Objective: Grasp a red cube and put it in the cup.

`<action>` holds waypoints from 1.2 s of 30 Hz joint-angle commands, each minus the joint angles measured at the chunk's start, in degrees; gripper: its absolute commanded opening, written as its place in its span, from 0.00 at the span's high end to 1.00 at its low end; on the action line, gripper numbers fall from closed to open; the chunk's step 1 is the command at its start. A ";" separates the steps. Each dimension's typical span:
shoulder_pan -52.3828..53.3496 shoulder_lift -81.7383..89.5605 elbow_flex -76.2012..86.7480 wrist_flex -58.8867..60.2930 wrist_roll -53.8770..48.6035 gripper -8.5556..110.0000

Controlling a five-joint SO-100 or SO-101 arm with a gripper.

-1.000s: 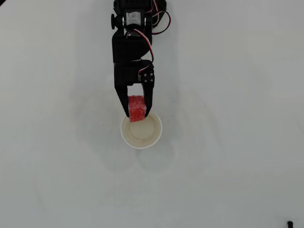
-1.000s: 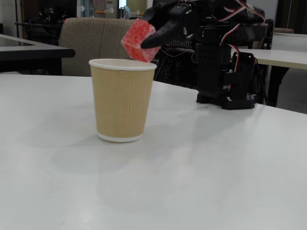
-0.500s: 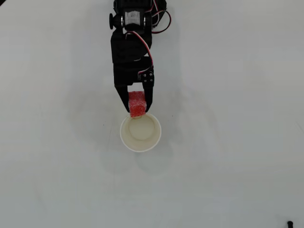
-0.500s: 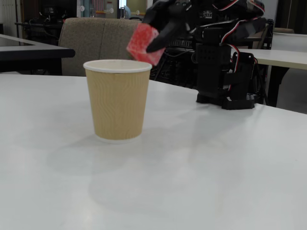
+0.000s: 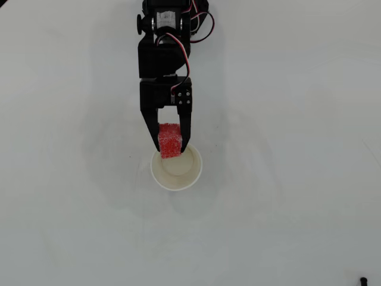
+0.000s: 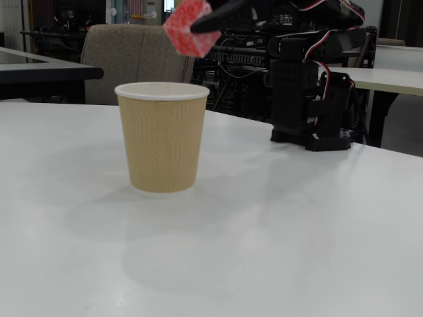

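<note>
One red cube (image 5: 170, 140) is clamped between the fingers of the gripper (image 5: 171, 150), held clear above the cup (image 5: 176, 179) on the bench (image 5: 286, 179). Overhead, the cube overlaps the cup's near rim, not its centre. The opening lies slightly further out along the arm's reach, and below.

A white table (image 6: 277, 231) fronts a beige chair (image 6: 132, 56) and dim cluttered desks (image 6: 390, 76).

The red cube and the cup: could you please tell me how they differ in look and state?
The red cube is bright red, blocky and speckled; the cup is round, tan outside in the fixed view and cream inside from overhead. The cube is narrower than the cup. The cube is held in the hand above the rim; the cup stands upright on the table.
</note>
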 commanded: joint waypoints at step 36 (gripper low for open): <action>-1.58 -29.27 -24.26 1.93 0.53 0.93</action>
